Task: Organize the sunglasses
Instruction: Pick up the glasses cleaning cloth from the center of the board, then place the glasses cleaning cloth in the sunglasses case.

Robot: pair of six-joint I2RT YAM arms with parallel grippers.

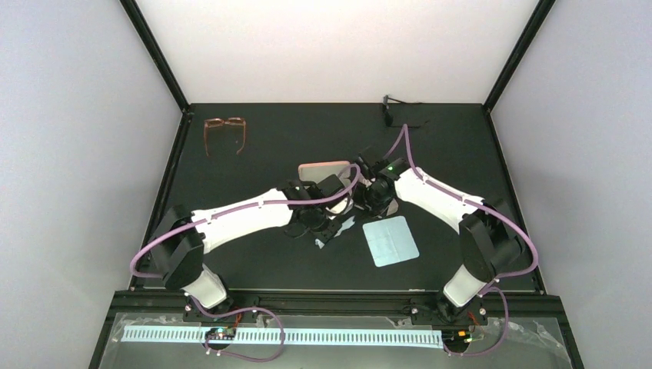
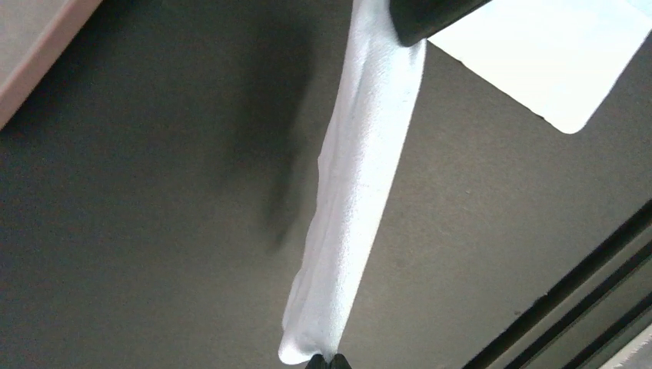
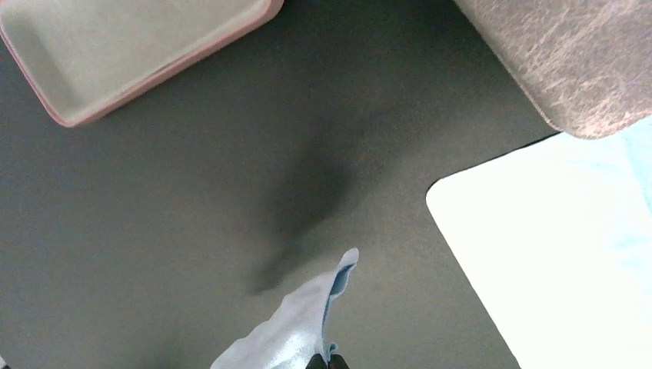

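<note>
Over the black table (image 1: pixel 231 254), seen from above, we find the pink case (image 1: pixel 323 169) at centre; the sunglasses (image 1: pixel 295 228) are in the far left corner. Left wrist view: the left gripper (image 2: pixel 329 361) is clenched on 1 end of a white cloth (image 2: pixel 354 192). Right wrist view: the right gripper (image 3: pixel 327 360) pinches a pale blue cloth (image 3: pixel 296 327), with the grey case (image 3: pixel 569 61) beyond

Robot lab test cell, seen from above. A black table (image 1: pixel 231 261) was boxed in by plain white walls (image 1: pixel 338 46) and black frame posts (image 1: pixel 154 50). At 6 o'clock, a white left arm (image 1: pixel 238 219) and right arm (image 1: pixel 438 196) were bolted to a rail (image 1: pixel 330 301), trailing purple cables (image 1: pixel 405 146).
</note>
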